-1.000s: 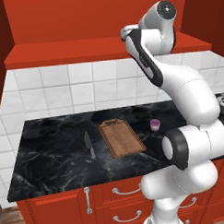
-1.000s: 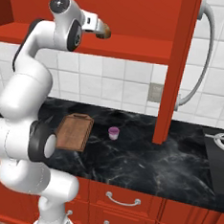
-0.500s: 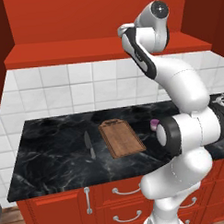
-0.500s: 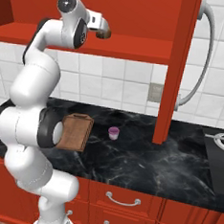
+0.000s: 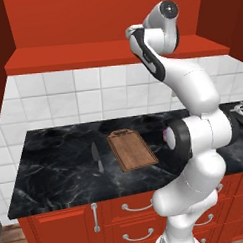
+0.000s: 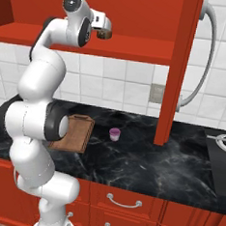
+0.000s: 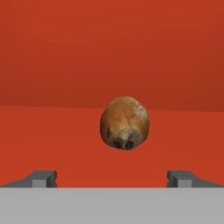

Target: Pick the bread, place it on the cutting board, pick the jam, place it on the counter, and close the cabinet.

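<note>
Reaching high into the open red cabinet (image 6: 143, 11), a white robot arm holds its end effector (image 6: 105, 33) at the upper middle of the right base view, level with the cabinet's red shelf. In the hand view, the bread (image 7: 124, 123), a small golden-brown lump with a darker patch, sits in the centre of the frame on that shelf, straight ahead of the two dark fingertips (image 7: 41, 178), which stand wide apart at the bottom corners. The end effector is open and holds nothing; the bread lies beyond the tips, not yet between them.

Lower in the right base view, the black marble worktop (image 6: 144, 161) carries the brown cutting board (image 6: 77, 131) at centre left, partly behind the arm, and the small purple jam (image 6: 114, 133) jar just to its right, apart from it. In the left base view, a grey knife (image 5: 97, 157) lies left of the board.

Likely risks: if the tips advance off-centre, one could nudge the rounded bread deeper along the shelf. Closing too early would pinch only its near edge, and it could slip out and drop to the worktop.
</note>
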{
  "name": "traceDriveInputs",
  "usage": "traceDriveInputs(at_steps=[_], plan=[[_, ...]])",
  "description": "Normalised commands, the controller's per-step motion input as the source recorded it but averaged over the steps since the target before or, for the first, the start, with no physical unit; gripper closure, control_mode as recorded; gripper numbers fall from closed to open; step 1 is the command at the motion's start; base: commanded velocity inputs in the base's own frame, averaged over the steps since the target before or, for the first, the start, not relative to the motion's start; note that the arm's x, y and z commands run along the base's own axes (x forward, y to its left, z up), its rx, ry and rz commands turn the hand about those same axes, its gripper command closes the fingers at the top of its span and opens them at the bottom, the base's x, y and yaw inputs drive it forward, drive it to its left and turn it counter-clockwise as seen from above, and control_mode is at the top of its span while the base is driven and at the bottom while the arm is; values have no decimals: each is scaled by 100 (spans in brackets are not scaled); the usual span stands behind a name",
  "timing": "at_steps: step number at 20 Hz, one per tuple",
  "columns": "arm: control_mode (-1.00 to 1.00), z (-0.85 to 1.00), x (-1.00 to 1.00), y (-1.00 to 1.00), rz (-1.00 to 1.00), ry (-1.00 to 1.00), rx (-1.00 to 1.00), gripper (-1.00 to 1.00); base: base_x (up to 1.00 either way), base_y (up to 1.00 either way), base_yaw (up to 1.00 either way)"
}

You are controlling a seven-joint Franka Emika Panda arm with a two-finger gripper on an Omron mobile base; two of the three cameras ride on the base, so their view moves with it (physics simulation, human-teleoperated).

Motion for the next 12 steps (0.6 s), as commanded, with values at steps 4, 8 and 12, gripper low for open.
traceDriveInputs(at_steps=[4, 8, 12], plan=[[-100, -13, 18, -1, 0, 0, 0, -100, 0, 0, 0], [-100, -20, 18, -5, 0, 0, 0, -100, 0, 0, 0], [-100, -12, 23, -8, 0, 0, 0, -100, 0, 0, 0]])
